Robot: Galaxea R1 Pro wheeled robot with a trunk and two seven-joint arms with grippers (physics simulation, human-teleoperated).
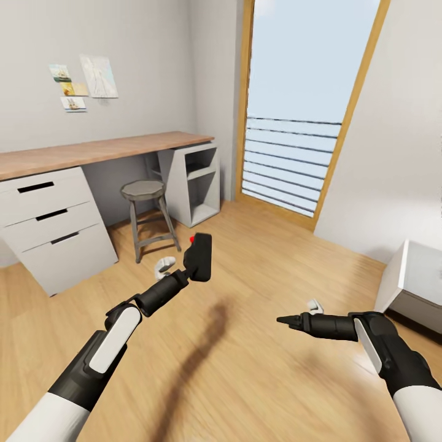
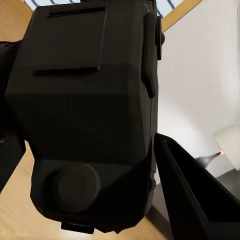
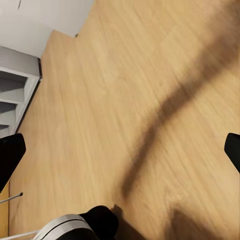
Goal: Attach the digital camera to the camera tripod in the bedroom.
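- So, the camera (image 1: 200,256) is up in the air, clamped in the left gripper (image 1: 191,265) over the wood floor (image 1: 258,294), red button (image 1: 192,238) at the top. In the left wrist view the black body (image 2: 85,115) sits snug between the fingers (image 2: 195,200).
- Right gripper (image 1: 287,320) carries nothing. Head view looks pinched, but the wrist view has finger tips at both edges, so I can't tell if it's spread or closed.
- Room here has a wooden-topped bench (image 1: 92,150), drawers (image 1: 52,230), a stool (image 1: 147,215) and a tall window (image 1: 301,104). That's not the bedroom, I'd say, and there's no tripod around.
- The step in hand is just carrying: keep the grip firm, hold the camera steady while driving, avoid clipping the stool.
- No brand or readable text on the camera. The wall pictures (image 1: 86,83) are too small to read.
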